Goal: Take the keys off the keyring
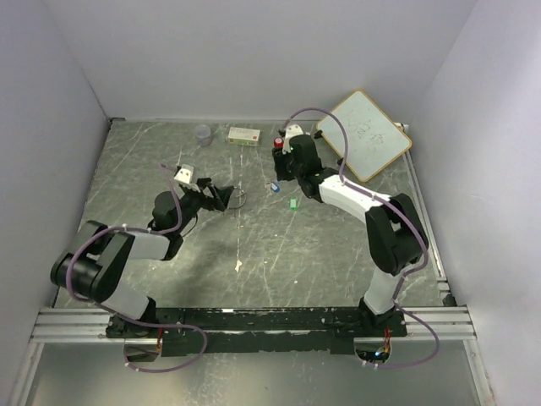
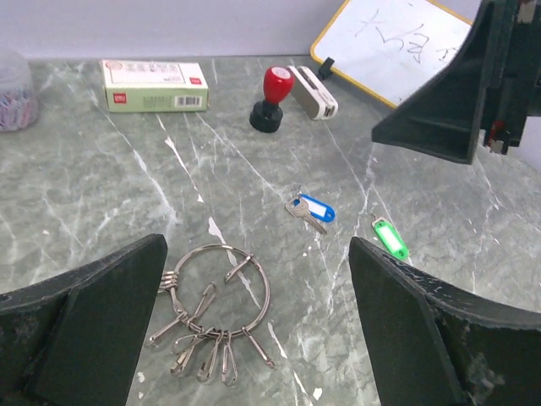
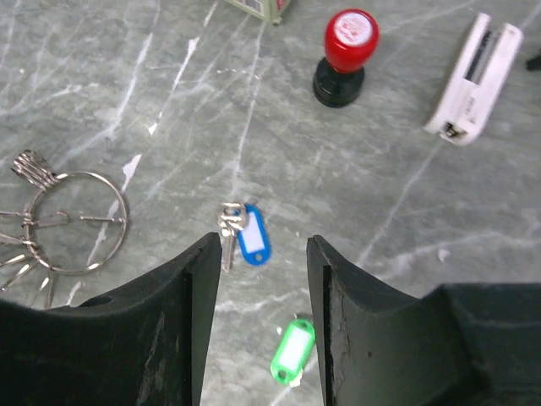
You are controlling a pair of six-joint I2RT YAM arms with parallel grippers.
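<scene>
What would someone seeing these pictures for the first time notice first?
Probably the two bright spots of colour lying loose on the grey marbled table: a blue key tag with a small silver key mid-table, and a green key tag just to its right and nearer. Left of them, apart from both, lies a silver keyring hung with empty clips. Behind stands a red-topped stamp, with a yellow-framed whiteboard in the far right corner.

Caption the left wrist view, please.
Open left gripper frames the keyring; blue key and green key lie loose nearby.
</scene>
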